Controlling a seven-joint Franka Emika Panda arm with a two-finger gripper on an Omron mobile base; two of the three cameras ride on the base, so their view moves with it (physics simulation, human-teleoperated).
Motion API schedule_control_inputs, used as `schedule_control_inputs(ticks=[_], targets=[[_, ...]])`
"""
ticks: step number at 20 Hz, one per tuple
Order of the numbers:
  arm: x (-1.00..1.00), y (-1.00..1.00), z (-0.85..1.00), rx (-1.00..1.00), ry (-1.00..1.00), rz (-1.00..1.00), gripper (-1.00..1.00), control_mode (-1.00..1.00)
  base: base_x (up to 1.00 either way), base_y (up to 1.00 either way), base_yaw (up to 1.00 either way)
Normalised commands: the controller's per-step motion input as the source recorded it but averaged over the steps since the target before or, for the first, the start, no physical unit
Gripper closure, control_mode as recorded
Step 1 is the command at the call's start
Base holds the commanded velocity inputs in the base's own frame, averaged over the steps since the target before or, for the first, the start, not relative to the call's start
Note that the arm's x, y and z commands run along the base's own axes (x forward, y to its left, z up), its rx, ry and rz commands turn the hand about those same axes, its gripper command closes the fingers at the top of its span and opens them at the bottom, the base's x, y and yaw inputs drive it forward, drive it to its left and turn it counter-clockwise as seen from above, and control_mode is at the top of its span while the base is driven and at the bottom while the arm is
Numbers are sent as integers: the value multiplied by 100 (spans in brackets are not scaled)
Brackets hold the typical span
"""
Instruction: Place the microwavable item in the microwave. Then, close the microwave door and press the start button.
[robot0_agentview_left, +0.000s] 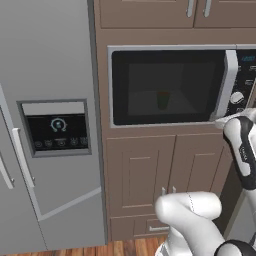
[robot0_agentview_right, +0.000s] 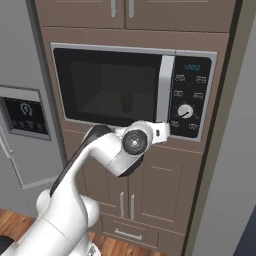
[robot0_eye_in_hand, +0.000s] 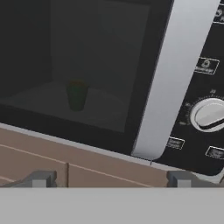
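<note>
Buttons on the black control panel (robot0_eye_in_hand: 205, 109) sit up and right of the open, empty gripper (robot0_eye_in_hand: 109, 179). Small green cup (robot0_eye_in_hand: 76, 94) stands inside, behind the shut dark-glass door (robot0_eye_in_hand: 100, 65).

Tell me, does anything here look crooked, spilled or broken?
Nothing stands out. The small green cup stands upright inside the silver-framed microwave, seen through the shut dark glass door. No spill shows. The robot's claw hangs open near the door's lower corner.
</note>
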Motion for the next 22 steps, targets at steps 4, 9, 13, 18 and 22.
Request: schedule_control_inputs(ticks=[4,9,13,18,22], targets=[[-10,-5,-14,0,-28,17,-100,-100,0,0,0],[2,-15,0,0,-1,3,-100,-100,0,0,0],[8,-16,0,0,0,3,-100,-100,0,0,0],[16,-25,-1,0,0,6,-100,-100,0,0,0],[31,-14,-14,0,0,11,-100,-100,0,0,0]])
